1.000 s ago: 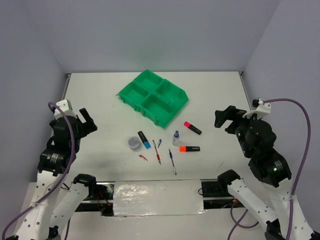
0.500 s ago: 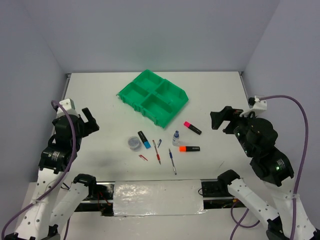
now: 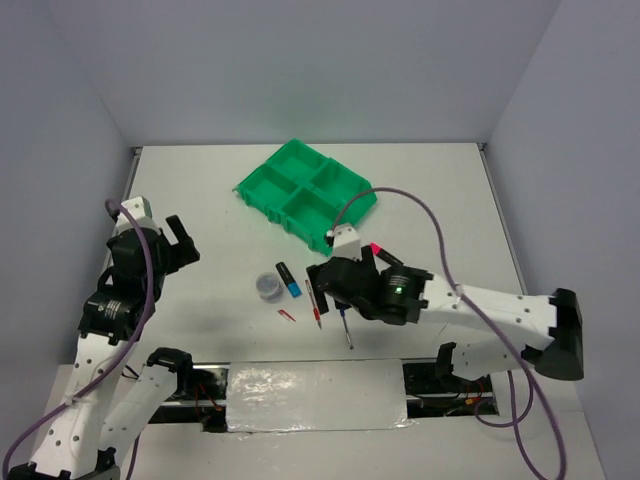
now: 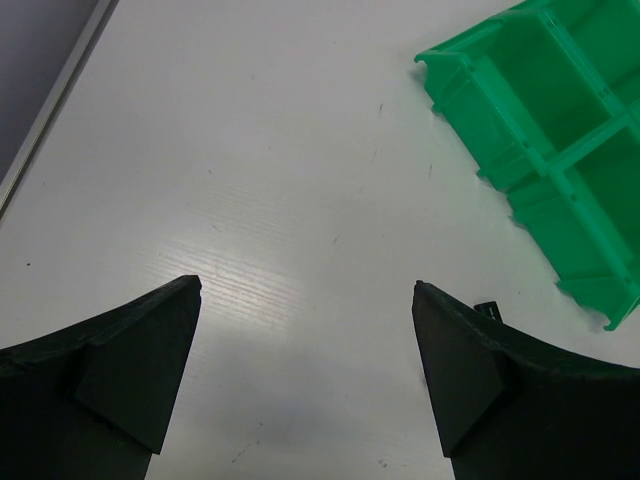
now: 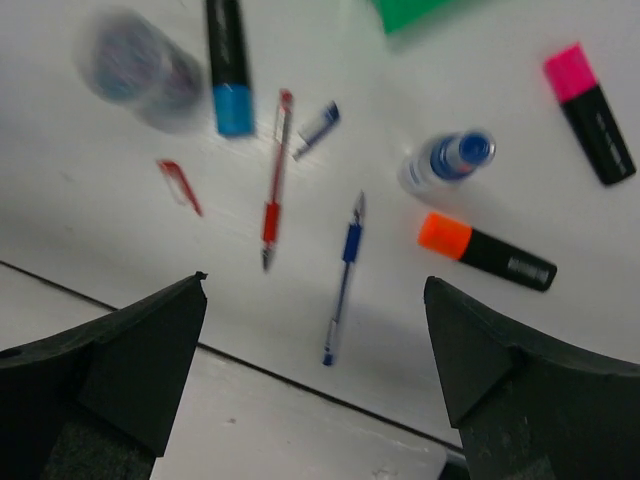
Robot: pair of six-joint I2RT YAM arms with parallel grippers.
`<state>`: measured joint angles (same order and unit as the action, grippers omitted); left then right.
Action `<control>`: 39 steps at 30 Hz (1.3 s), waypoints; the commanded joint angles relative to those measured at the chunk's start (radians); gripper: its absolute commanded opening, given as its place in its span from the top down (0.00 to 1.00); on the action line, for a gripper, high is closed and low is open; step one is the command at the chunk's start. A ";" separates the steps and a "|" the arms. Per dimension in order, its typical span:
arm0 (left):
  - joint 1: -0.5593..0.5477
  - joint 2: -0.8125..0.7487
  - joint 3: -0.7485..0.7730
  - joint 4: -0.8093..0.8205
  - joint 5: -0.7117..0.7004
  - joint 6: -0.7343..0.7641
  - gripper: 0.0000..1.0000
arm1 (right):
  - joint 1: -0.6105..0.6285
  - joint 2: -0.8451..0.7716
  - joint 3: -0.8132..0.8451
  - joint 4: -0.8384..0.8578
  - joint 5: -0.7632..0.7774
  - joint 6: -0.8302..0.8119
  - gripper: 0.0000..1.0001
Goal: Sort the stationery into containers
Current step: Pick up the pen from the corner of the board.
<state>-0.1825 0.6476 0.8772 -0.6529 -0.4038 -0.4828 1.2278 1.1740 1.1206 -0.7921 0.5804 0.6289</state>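
Note:
The green four-compartment tray [image 3: 305, 195] sits at the table's far middle and shows in the left wrist view [image 4: 560, 120]. My right gripper [image 3: 322, 283] hovers open over the stationery [image 5: 315, 290]. Below it lie the grey tin [image 5: 125, 70], blue-capped highlighter [image 5: 228, 60], red pen [image 5: 275, 180], blue pen [image 5: 343, 275], blue-capped bottle [image 5: 445, 160], orange highlighter [image 5: 485, 250] and pink highlighter [image 5: 590, 110]. From above, the arm hides the bottle and orange highlighter. My left gripper [image 3: 175, 240] is open and empty over bare table [image 4: 305, 285], left of the items.
A small red cap [image 5: 180, 185] and a small blue cap [image 5: 318, 122] lie among the pens. The table's near edge, with a dark seam [image 5: 100, 295], runs just below the blue pen. The table's left rim [image 4: 50, 110] is near my left gripper.
My right arm has swung from the right side of the table to the middle, and now hangs over the stationery. The left arm has barely moved. No item has shifted.

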 commanded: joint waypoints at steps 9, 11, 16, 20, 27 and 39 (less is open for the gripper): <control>-0.044 -0.026 0.006 0.022 0.011 -0.007 0.01 | -0.057 0.139 -0.236 0.184 -0.133 0.118 0.20; -0.049 -0.029 0.006 0.021 0.010 -0.008 0.01 | -0.077 0.131 -0.301 0.255 -0.203 0.111 0.22; -0.052 -0.025 0.008 0.019 0.003 -0.010 0.01 | -0.085 0.196 -0.354 0.301 -0.240 0.127 0.25; -0.052 -0.022 0.006 0.021 0.008 -0.010 0.01 | -0.086 0.242 -0.370 0.346 -0.260 0.123 0.30; -0.054 -0.019 0.005 0.021 0.010 -0.008 0.01 | -0.103 0.303 -0.406 0.404 -0.326 0.121 0.41; -0.054 -0.009 0.006 0.021 0.016 -0.004 0.01 | -0.119 0.276 -0.487 0.392 -0.363 0.153 0.87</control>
<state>-0.2317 0.6338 0.8772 -0.6525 -0.3946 -0.4820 1.1061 1.4338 0.6827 -0.3954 0.2710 0.7506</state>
